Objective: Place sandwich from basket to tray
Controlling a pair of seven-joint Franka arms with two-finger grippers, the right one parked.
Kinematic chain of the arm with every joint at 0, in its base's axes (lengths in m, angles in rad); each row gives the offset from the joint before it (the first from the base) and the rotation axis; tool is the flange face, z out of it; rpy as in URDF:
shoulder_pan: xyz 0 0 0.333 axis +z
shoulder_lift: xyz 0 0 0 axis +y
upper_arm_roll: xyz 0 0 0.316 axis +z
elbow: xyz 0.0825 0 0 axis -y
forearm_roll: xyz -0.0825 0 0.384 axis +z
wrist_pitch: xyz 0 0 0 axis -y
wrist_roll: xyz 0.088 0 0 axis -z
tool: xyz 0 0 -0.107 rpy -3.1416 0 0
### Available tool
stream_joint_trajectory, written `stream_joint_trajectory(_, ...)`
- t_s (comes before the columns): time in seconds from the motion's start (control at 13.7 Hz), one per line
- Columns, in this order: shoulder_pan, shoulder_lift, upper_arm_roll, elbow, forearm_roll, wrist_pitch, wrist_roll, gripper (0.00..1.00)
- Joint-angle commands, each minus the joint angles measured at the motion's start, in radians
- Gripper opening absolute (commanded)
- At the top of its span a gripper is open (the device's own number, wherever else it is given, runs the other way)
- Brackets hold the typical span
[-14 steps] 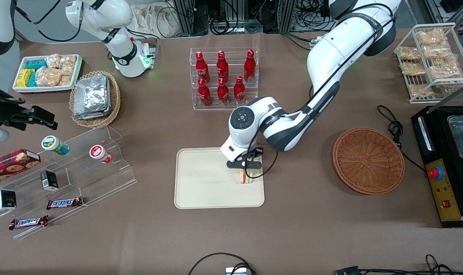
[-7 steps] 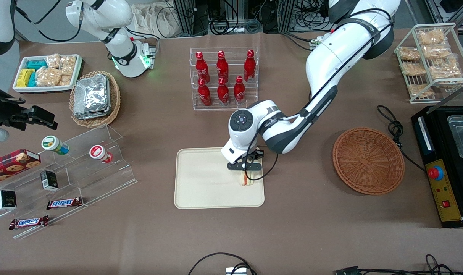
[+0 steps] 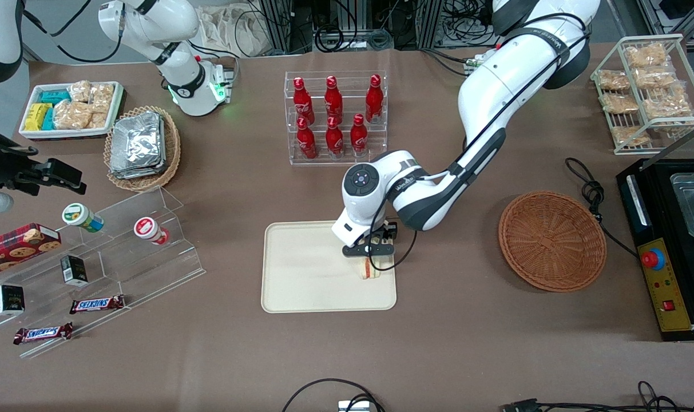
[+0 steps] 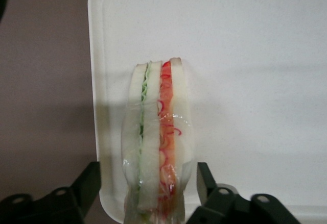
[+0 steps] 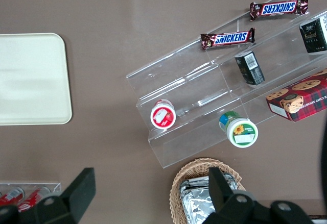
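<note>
While open, gripper point(image 3: 371, 252) above sandwich point(image 3: 371, 267).

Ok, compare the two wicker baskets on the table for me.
The reddish-brown basket is empty; the lighter tan basket holds foil packets. The reddish-brown one lies toward the working arm's end, the tan one toward the parked arm's. Both are round and woven. The pincer is open around the sandwich on the tray.

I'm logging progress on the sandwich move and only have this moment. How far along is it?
Nearly done. The sandwich stands on edge on the tray, near the rim on the working arm's side, and the basket is empty. In hand: the gripper is just above the sandwich, its fingers open with a gap either side. Left: lifting the arm clear.
</note>
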Motion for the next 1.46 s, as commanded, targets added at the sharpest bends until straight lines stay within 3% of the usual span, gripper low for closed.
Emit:
stream_joint_trajectory(0.0,-0.004,-0.050,-0.001,0.023,0.001,-0.054,-0.027,1.00)
stream_joint_trajectory(0.29,0.045,-0.145,-0.001,0.058,-0.080,-0.169,-0.023,1.00)
stream_joint_trajectory(0.51,0.068,-0.234,0.002,0.057,-0.085,-0.289,-0.047,1.00)
stream_joint_trajectory(0.66,0.140,-0.290,-0.004,0.051,-0.088,-0.364,-0.070,1.00)
stream_joint_trajectory(1.39,0.295,-0.412,-0.004,0.052,-0.150,-0.387,-0.023,1.00)
